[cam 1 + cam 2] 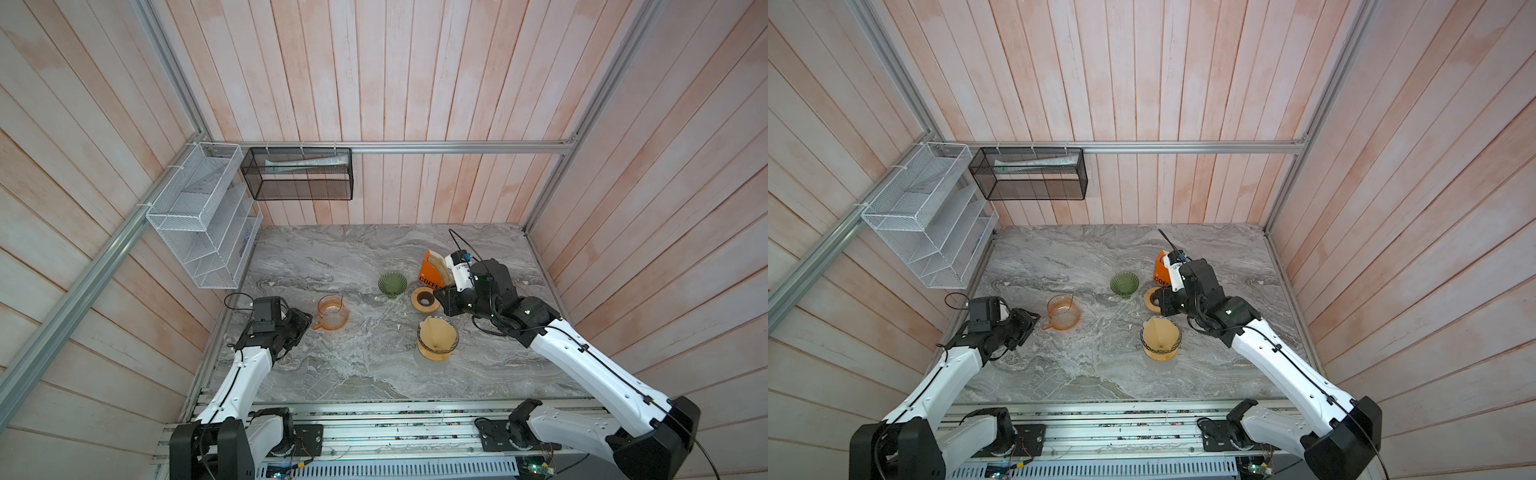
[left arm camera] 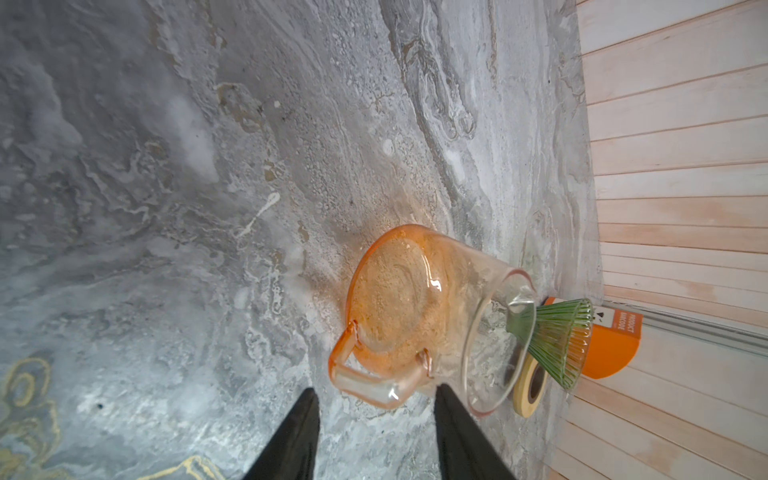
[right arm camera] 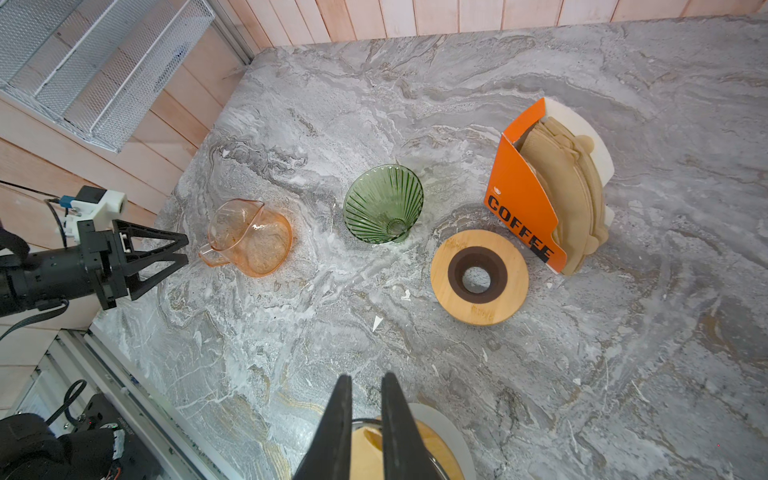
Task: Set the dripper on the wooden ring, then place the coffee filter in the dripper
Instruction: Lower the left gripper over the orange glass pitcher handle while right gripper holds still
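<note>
Left tool (image 3: 186, 249): I see the jaws partly apart with nothing in them. The tips are just short of the carafe (image 1: 332, 311) handle (image 2: 365, 382); I can't tell if they touch it. The carafe is upright on the table (image 1: 353, 374). Next right is the green dripper (image 1: 392, 284), rim up. Then comes the wood ring (image 1: 424, 299), lying flat just beside the orange filter box (image 1: 428, 272). The filter (image 1: 434, 336) sits opened as a cone inside the clear dripper (image 1: 457, 338), nearer me than the ring. Right tool (image 3: 366, 376) hovers over that dripper's rim. Its jaws are at a narrow slit, gripping nothing.
</note>
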You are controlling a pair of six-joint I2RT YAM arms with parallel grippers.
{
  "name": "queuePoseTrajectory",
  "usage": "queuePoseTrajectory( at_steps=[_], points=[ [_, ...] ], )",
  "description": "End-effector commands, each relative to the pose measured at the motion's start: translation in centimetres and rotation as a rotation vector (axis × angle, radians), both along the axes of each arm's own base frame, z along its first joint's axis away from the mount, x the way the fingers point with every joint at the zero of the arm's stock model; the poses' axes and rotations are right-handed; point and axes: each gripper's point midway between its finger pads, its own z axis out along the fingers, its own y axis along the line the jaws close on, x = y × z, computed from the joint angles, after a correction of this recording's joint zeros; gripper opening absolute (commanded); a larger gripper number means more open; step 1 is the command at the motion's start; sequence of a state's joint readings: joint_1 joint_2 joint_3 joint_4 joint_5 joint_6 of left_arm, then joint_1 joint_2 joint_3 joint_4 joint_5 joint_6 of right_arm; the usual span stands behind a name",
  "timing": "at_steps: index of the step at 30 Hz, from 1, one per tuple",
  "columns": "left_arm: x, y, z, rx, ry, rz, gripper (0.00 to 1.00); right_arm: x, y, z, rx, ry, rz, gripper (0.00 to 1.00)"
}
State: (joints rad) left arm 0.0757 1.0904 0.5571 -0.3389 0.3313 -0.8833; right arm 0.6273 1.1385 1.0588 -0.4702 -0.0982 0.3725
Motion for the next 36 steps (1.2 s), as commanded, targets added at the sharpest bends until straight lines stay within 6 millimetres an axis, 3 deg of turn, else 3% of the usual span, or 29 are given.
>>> queuePoseTrajectory(
  at_steps=[1, 10, 30, 36],
  points=[
    [0.4, 0.5, -0.4, 0.043, -0.004, -0.012, 0.42, 0.4, 0.5, 1.1, 0.020, -0.024, 0.014, 0.16],
    [0.9, 1.1, -1.8, 0.109, 0.023, -0.047, 0.36, 0.7, 0.9, 1.2, 0.031, -0.018, 0.020, 0.14],
    [-0.9, -2.6, -2.1, 0.111, 0.055, -0.241, 0.35, 1.0, 1.2, 1.4, 0.037, -0.016, 0.020, 0.14],
    [-1.7, -2.8, -1.4, 0.160, 0.062, -0.277, 0.35, 0.6, 1.0, 1.5, 0.046, -0.013, 0.020, 0.14]
  ],
)
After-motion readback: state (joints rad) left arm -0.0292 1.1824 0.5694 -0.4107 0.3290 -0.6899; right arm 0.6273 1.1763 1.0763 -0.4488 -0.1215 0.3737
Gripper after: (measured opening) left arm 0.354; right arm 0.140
